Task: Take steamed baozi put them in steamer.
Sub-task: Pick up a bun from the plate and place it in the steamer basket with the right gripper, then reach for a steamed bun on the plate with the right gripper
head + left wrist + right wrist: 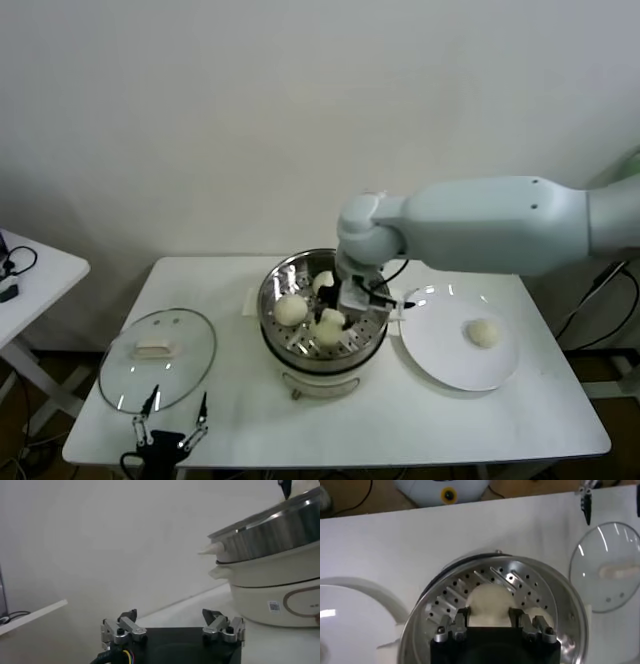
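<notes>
Right gripper (490,622) low inside steamer (275,280), jaws just over half open, clamped on bun (489,602) directly between them, over perforated tray. Two more buns (291,309) in steamer beside it. Last bun (484,333) on plate (440,365), right-arm side. Left gripper (172,630) parked at surface edge, jaws wide, holding nothing.
</notes>
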`<control>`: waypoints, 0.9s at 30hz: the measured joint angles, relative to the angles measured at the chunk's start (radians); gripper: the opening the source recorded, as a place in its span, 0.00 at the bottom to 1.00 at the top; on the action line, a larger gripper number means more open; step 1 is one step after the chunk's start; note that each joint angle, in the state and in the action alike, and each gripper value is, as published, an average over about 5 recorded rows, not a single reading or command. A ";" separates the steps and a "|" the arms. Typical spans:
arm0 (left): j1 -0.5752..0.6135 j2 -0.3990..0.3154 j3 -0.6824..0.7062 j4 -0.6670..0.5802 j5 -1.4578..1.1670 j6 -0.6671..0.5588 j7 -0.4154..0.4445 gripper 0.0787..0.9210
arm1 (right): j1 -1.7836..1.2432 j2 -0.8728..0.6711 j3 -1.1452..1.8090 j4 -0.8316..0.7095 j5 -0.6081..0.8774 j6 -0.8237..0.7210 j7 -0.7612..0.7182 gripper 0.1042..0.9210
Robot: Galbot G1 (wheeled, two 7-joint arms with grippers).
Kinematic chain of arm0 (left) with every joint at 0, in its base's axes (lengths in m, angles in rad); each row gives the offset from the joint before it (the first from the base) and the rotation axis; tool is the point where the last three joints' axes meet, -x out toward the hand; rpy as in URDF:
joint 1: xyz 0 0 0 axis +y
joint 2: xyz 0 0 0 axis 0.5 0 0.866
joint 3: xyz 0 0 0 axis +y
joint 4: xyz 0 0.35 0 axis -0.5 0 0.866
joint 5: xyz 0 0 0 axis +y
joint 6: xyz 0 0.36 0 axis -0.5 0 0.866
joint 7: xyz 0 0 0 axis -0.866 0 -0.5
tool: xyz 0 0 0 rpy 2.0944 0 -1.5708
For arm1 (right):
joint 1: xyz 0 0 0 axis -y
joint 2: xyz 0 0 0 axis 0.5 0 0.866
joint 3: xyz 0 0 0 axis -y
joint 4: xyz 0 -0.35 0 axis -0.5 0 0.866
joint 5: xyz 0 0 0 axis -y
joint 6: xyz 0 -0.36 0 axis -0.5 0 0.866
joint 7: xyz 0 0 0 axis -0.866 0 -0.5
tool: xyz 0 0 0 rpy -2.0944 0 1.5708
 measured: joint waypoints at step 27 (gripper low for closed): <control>0.000 0.000 -0.002 -0.002 -0.002 -0.003 0.001 0.88 | 0.018 -0.024 -0.014 -0.083 0.071 0.055 -0.032 0.88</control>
